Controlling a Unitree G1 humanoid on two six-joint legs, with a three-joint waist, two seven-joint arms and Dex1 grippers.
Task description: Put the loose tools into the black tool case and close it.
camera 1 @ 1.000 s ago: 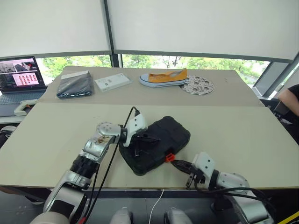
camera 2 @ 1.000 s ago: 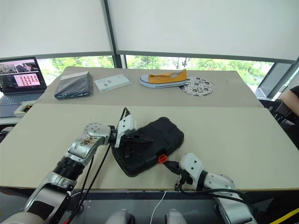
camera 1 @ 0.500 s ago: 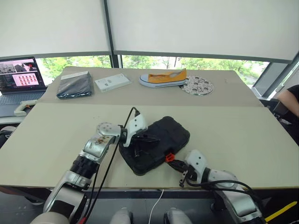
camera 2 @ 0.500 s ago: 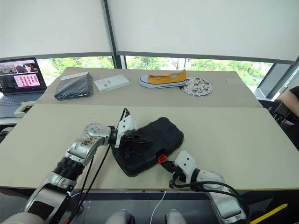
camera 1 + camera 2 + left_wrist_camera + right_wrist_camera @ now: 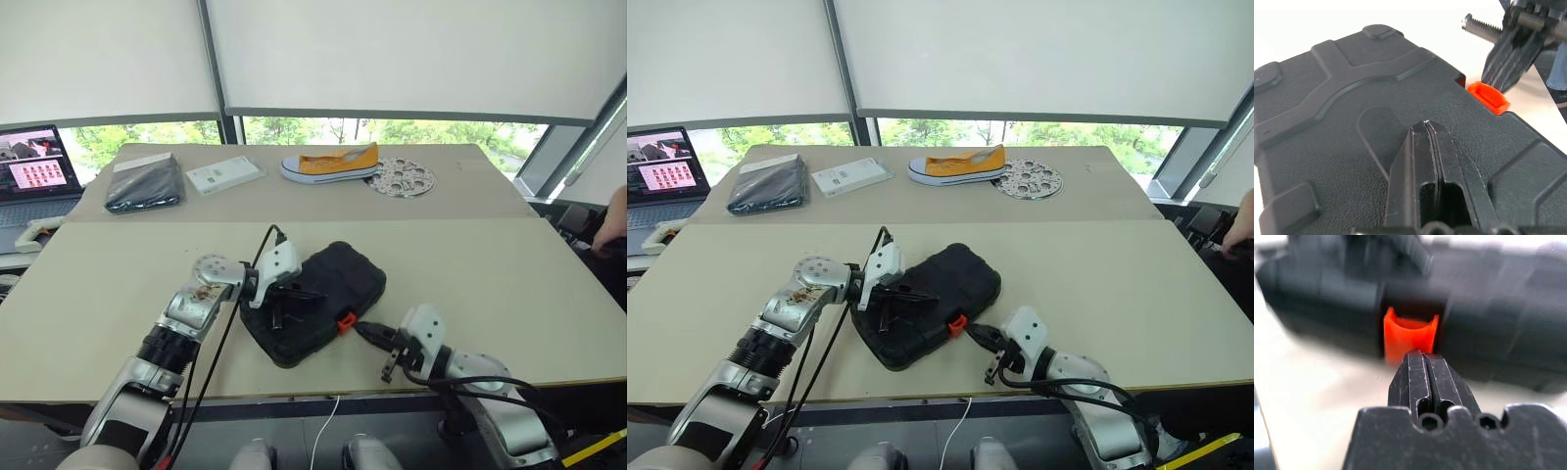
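The black tool case (image 5: 313, 304) is being seen lying flat and shut on the near part of the light table (image 5: 509, 274), close to the front edge and a little toward the robot's left of centre. It is a black plastic clamshell with rounded corners and a grained lid that is being crossed by raised ribs and small raised pads, as is being shown in the left wrist view (image 5: 1352, 98). A small orange latch (image 5: 346, 320) is being carried on its near long edge, and this latch is being faced toward the robot's right and front. The long axis of the case is being laid on a diagonal, from the near left corner toward the far right corner, so that one short end is being pointed away toward the far side of the table. The left gripper (image 5: 294, 291) is being held over the lid with its two black fingers (image 5: 1425, 161) pressed together, nothing being gripped, and the tips are being rested on or just above the lid. The right gripper (image 5: 369, 333) is being held low just beside the latch, its fingers (image 5: 1425, 377) also closed together on nothing, with the tips being pointed at the orange latch; whether they are touching it cannot be told.
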